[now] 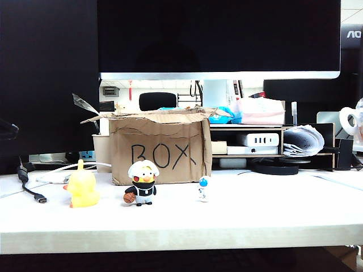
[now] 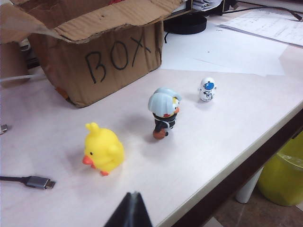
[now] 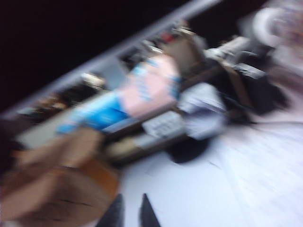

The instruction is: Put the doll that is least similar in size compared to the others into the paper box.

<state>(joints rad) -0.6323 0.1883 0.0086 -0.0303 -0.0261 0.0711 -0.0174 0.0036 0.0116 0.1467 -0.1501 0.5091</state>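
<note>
The doll, a tiny white astronaut with a blue visor, stands on the white table to the right of the paper box's front; the left wrist view shows the doll upright and alone. The paper box is brown cardboard marked "BOX" with ragged flaps. My left gripper is shut and empty, hanging near the table's front edge, well short of the dolls. In the blurred right wrist view my right gripper has its fingers slightly apart, empty, beside the blurred box. Only the tip of my left gripper shows in the exterior view.
A yellow duck doll and a white-capped doll in black stand left of the astronaut. A USB cable lies at the far left. A monitor and a cluttered shelf fill the back. A yellow bin sits below the table edge.
</note>
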